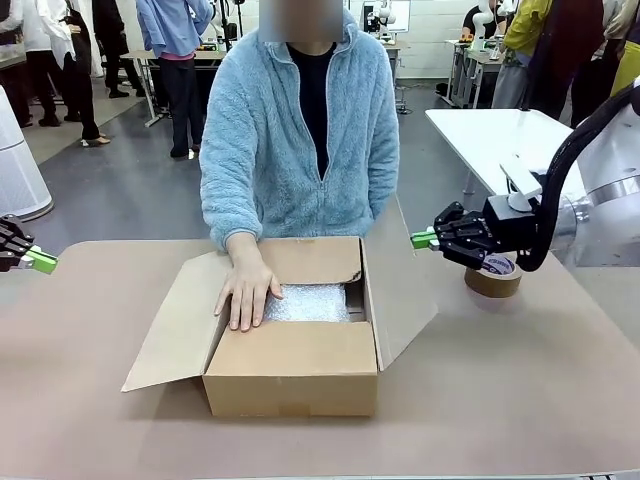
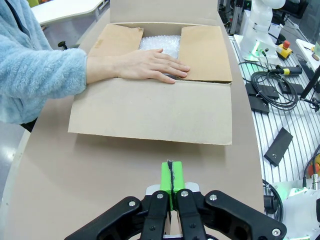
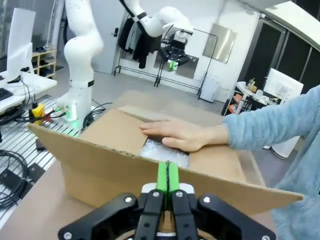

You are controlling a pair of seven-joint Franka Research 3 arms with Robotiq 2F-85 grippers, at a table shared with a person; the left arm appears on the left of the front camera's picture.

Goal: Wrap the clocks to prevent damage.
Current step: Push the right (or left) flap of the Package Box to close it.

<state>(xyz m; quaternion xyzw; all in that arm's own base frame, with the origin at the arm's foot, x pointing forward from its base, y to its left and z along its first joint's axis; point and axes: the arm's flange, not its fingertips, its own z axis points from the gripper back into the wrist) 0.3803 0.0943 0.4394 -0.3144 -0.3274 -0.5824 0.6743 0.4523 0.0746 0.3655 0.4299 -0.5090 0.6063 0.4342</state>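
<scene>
Clocks [image 1: 310,303], visible only as a whitish bubble-wrap bundle, lie down inside the open cardboard box [image 1: 290,380] in the middle of the table [image 1: 500,400]. Nearest the near edge is the box's front wall, with the near flap folded in over the opening. The left flap is spread outward and down toward the table, and the right flap stands up, tilted outward. Just beyond the near flap the bundle shows through the gap. The person's hand [image 1: 248,290] lies flat on the box top beside it.

At the table's left edge the left gripper [image 1: 45,263] hovers with its green pads pressed together on nothing. Toward the right edge the right gripper [image 1: 420,239] is likewise closed and empty, its tips near the raised flap. A brown tape roll [image 1: 493,282] sits beneath it. The person stands at the far edge.
</scene>
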